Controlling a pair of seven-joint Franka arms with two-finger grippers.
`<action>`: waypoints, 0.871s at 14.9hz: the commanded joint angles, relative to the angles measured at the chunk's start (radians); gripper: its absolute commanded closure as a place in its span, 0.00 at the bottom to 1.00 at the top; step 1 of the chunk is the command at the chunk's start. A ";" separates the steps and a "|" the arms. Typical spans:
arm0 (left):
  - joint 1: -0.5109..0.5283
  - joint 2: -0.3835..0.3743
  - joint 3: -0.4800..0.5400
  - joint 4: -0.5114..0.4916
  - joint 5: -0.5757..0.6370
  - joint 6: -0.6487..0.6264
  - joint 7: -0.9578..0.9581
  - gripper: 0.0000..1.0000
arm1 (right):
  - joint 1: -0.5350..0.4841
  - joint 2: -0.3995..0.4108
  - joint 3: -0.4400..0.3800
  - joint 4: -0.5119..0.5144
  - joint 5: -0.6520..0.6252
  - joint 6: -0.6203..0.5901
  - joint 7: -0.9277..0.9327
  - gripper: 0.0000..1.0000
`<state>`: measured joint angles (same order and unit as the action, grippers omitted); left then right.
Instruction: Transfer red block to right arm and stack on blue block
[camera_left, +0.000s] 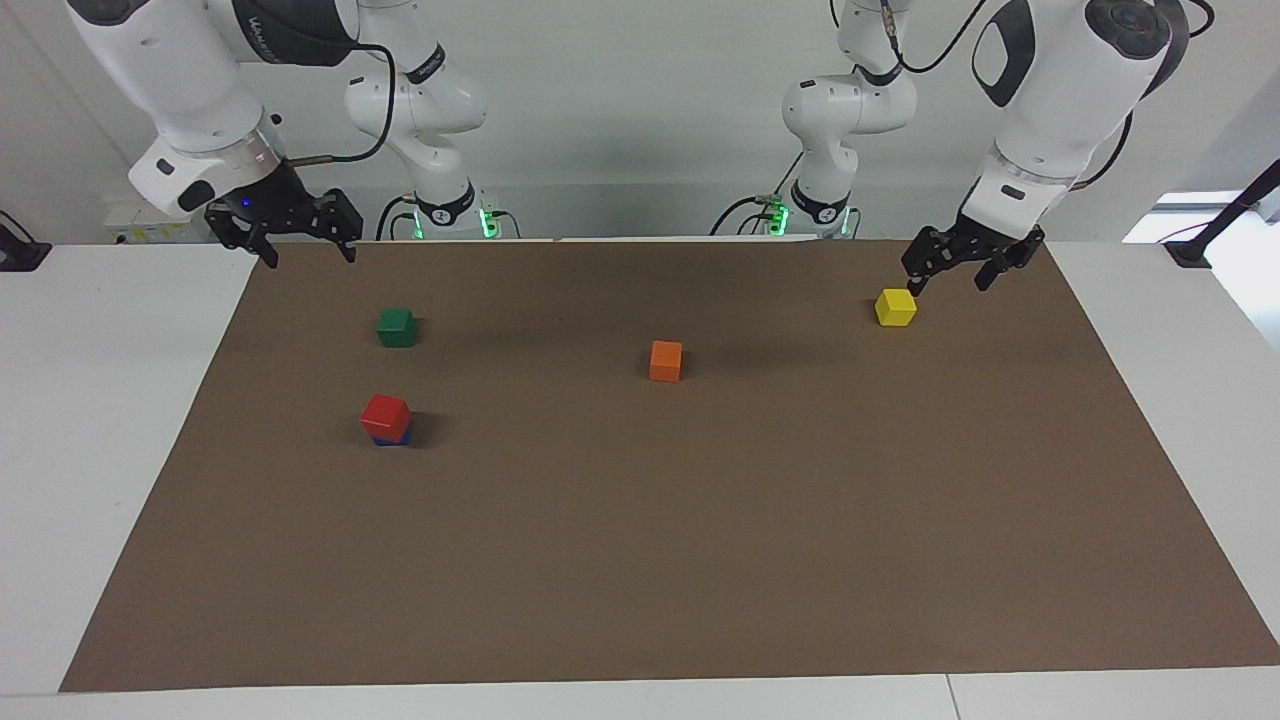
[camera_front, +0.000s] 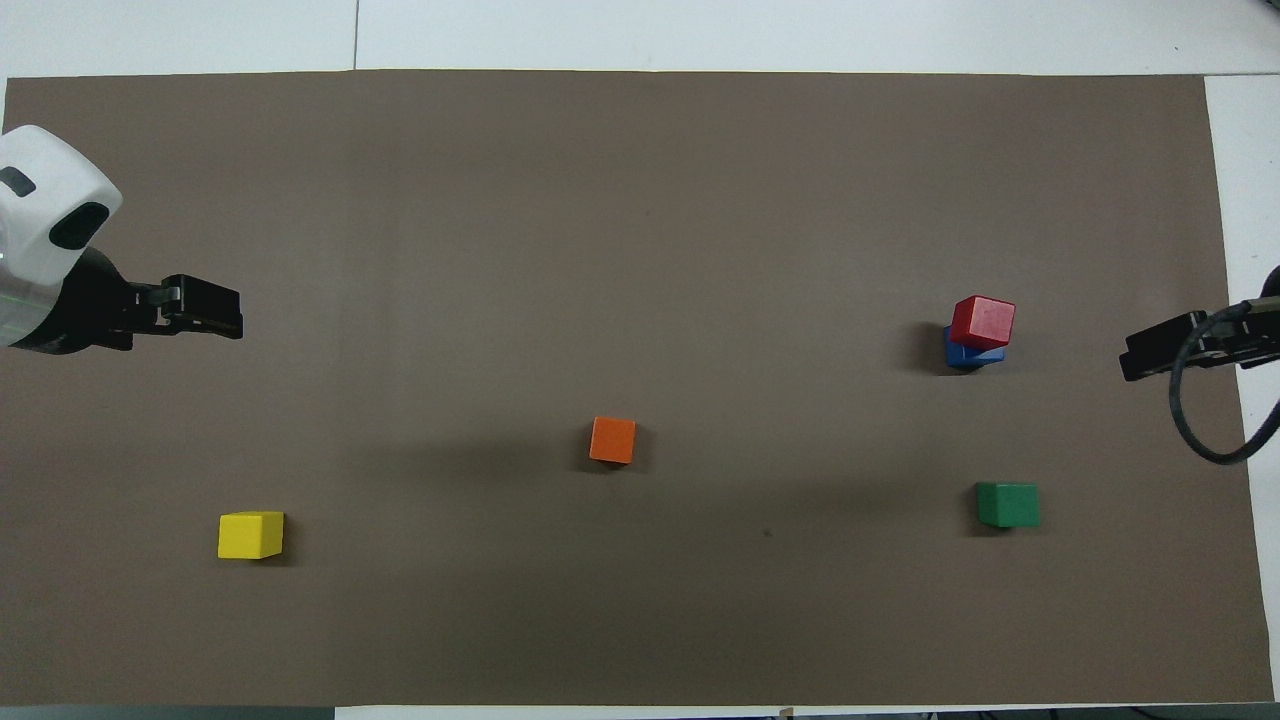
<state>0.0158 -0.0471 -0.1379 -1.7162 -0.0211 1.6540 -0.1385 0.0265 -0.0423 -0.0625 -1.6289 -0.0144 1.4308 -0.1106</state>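
White desk (camera_left: 60, 420) with a brown mat (camera_left: 660, 560) over most of it, pale wall at the robots' end. Going across the facing view: right hand (camera_left: 297, 240) raised over the mat's corner at the right arm's end, close to the robots, fingers spread apart, holding nothing, small blue light on its wrist. Green block (camera_left: 397, 327) sits on the mat near that end. Red block (camera_left: 386, 417) rests on top of the blue block (camera_left: 393, 439), farther from the robots than the green one; only a sliver of blue shows under the red. The red one sits slightly askew on the blue one in the overhead view, nothing touching the stack. Orange block (camera_left: 666, 360) alone near mid-mat. Yellow block (camera_left: 895, 307) toward the left arm's end. Left hand (camera_left: 948, 278) hangs high over the mat beside the yellow block, fingers apart, empty.
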 joint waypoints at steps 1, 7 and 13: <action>0.004 -0.017 0.003 -0.019 -0.005 0.006 0.010 0.00 | -0.052 0.002 0.016 -0.006 0.016 -0.021 -0.046 0.00; -0.001 -0.014 0.001 -0.014 -0.005 0.001 0.014 0.00 | -0.048 -0.014 0.015 -0.006 -0.012 0.103 -0.032 0.00; -0.007 0.023 0.001 0.029 0.015 -0.037 0.014 0.00 | -0.039 -0.015 0.015 -0.017 -0.029 0.132 -0.008 0.00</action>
<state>0.0174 -0.0376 -0.1383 -1.7105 -0.0201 1.6475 -0.1371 -0.0067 -0.0444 -0.0561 -1.6301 -0.0291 1.5513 -0.1286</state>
